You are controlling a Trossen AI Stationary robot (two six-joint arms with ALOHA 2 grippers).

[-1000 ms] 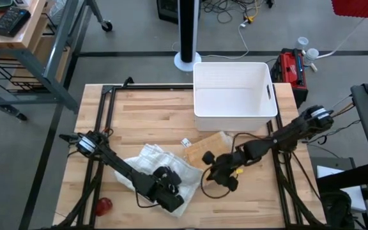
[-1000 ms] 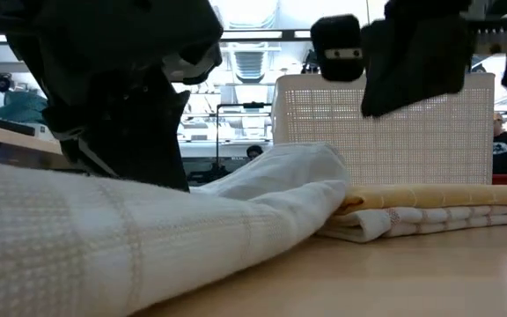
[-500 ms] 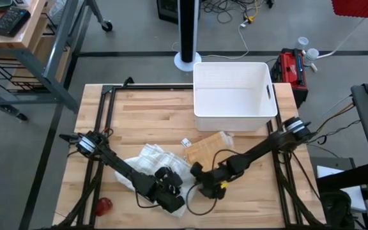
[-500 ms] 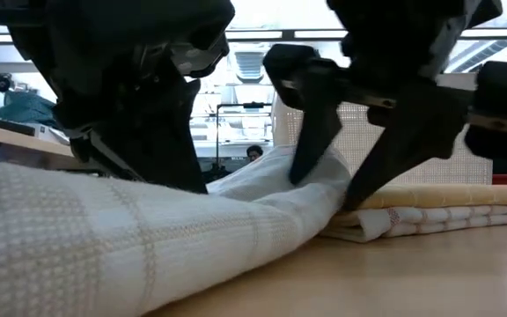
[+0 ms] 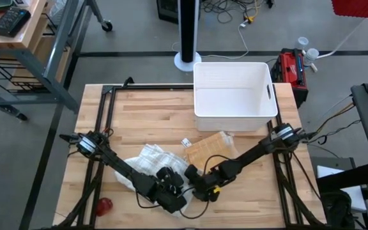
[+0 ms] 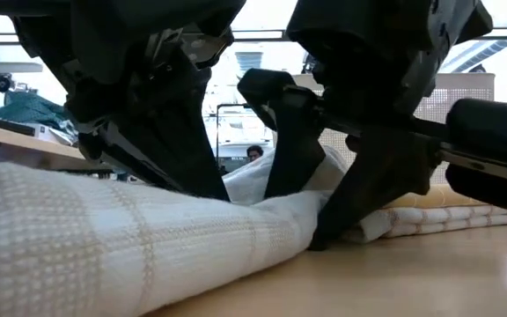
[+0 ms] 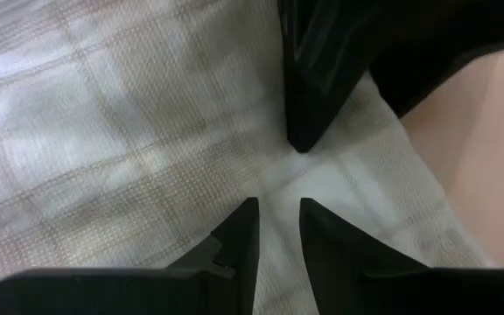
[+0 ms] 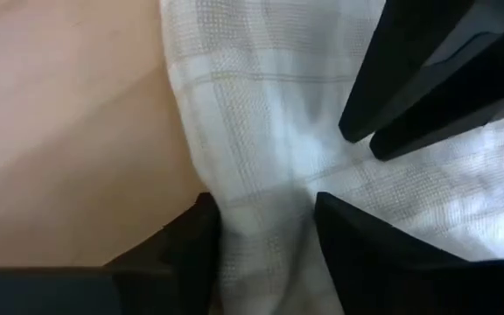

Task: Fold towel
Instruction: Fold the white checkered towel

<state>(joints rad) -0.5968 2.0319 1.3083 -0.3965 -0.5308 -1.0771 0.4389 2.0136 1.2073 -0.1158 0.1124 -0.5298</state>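
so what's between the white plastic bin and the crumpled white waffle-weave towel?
A folded yellow-tan towel lies between the bin and the white towel, clearest in the high view.

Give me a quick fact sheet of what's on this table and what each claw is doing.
towel: white towel, rumpled, at the table's near edge
left claw: on the towel, fingers part open, not pinching the cloth
right claw: at the towel's edge, fingers open, straddling the cloth
folded cloth: yellow cloth beside the towel
bin: white bin, far side
red ball: near corner
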